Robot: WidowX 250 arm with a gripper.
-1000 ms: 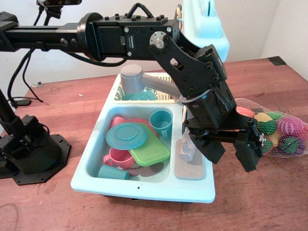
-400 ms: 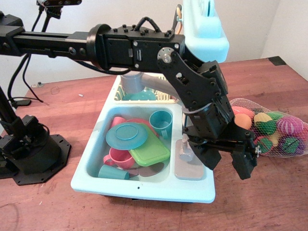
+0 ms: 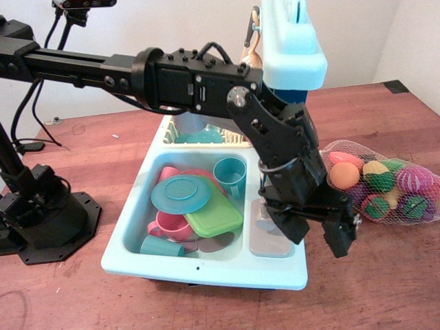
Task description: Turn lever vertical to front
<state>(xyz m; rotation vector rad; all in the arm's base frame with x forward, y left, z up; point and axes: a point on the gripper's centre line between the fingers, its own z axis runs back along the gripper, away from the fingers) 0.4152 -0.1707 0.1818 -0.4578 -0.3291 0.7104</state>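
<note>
Lever (image 3: 265, 218) mostly hidden behind black gripper (image 3: 317, 232), only a pale sliver visible above grey plate (image 3: 269, 242) at right side of light-blue sink (image 3: 206, 265), gripper fingers spread apart, grasping nothing, net bag of toy fruit (image 3: 385, 185) just beside on counter (image 3: 385, 289).

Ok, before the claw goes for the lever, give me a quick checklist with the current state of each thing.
1. Claw open: ok, the two fingers stand apart.
2. Claw empty: ok, nothing between the fingers.
3. Lever in sight: not ok, the arm hides most of it.
4. Lever's present angle: cannot tell.
5. Claw lined up over the grey plate: cannot tell; one finger hangs over it, the other beyond the sink's rim.
6. Net bag of toy fruit clear of the claw: ok, though close.
</note>
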